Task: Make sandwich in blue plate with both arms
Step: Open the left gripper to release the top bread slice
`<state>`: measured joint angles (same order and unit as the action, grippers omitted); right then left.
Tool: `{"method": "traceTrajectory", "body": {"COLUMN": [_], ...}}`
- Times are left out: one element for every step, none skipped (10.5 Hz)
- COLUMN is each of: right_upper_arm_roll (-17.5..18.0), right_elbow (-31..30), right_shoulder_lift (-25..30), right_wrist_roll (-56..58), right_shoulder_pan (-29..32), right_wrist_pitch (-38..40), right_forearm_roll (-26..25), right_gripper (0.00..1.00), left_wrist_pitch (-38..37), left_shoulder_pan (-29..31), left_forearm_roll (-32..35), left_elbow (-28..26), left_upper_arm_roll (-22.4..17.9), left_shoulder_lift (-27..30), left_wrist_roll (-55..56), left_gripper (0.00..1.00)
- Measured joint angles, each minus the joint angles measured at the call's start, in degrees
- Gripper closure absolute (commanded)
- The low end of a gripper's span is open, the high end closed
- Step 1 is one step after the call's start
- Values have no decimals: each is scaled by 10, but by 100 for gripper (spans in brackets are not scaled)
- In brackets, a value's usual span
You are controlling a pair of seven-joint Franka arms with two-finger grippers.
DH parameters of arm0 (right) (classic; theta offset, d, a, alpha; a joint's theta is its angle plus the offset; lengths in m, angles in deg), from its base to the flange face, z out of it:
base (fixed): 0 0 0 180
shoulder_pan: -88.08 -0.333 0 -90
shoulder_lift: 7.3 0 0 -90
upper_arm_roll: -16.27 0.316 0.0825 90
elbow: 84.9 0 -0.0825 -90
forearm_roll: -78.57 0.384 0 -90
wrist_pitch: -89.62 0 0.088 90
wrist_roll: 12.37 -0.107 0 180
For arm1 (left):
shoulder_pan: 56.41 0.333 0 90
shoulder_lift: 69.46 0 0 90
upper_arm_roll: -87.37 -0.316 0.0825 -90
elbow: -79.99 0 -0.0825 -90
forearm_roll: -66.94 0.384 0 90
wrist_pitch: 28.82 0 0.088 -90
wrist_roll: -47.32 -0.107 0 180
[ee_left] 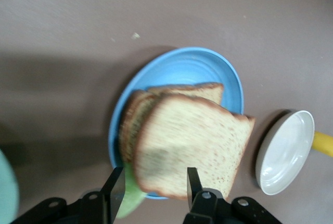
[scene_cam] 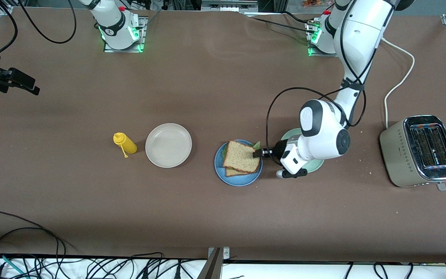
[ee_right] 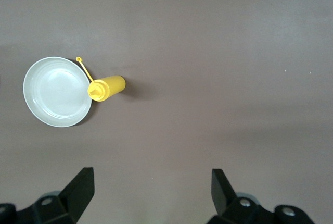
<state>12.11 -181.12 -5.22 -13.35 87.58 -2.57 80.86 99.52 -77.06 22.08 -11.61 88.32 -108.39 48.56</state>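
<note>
The blue plate (scene_cam: pixel 238 182) sits mid-table and holds the sandwich: a top bread slice (scene_cam: pixel 241 156) lies askew on a lower slice (scene_cam: pixel 232 172), with a green lettuce leaf (scene_cam: pixel 256 145) peeking out between them. My left gripper (scene_cam: pixel 257 154) is low at the plate's edge toward the left arm's end. Its fingers are open, one on each side of the top slice's edge. In the left wrist view the gripper (ee_left: pixel 154 185) straddles the top slice (ee_left: pixel 192 146) and the lettuce (ee_left: pixel 127 200) on the plate (ee_left: pixel 197 62). My right gripper (scene_cam: pixel 33 88) waits open and empty over the right arm's end of the table, and it is also open in its own view (ee_right: pixel 151 187).
A pale green plate (scene_cam: pixel 316 164) lies under the left wrist, beside the blue plate. A beige plate (scene_cam: pixel 168 145) and a yellow squeeze bottle (scene_cam: pixel 125 143) lie toward the right arm's end. A toaster (scene_cam: pixel 420 151) stands at the left arm's end.
</note>
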Motion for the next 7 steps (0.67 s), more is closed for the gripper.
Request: {"method": "traceTrajectory", "body": {"right_upper_arm_roll": [0,0,0,0,0,0,0], "right_elbow": [0,0,0,0,0,0,0], "right_shoulder_lift": [0,0,0,0,0,0,0], "right_wrist_roll": [0,0,0,0,0,0,0], "right_shoulder_pan": [0,0,0,0,0,0,0], "right_wrist_pitch": [1,2,3,3,4,6,7], "right_forearm_roll": [0,0,0,0,0,0,0], "right_gripper": [0,0,0,0,0,0,0], "left_wrist_pitch": [0,0,0,0,-2,-18,-38], "left_shoulder_pan": [6,9,9,9,9,12,18], "left_forearm_roll": [0,0,0,0,0,0,20], "left_elbow": [-1,-1,-1,-1,-1,0,2], "left_upper_arm_roll": [-3,-4,-7,-13,-21,-29,-34], "left_shoulder_lift": [-3,-3,-3,-3,-3,1,8], "left_wrist_roll": [-8,-11,-11,-11,-11,-12,-16], "left_gripper": [40,33,23,0,0,0,0]}}
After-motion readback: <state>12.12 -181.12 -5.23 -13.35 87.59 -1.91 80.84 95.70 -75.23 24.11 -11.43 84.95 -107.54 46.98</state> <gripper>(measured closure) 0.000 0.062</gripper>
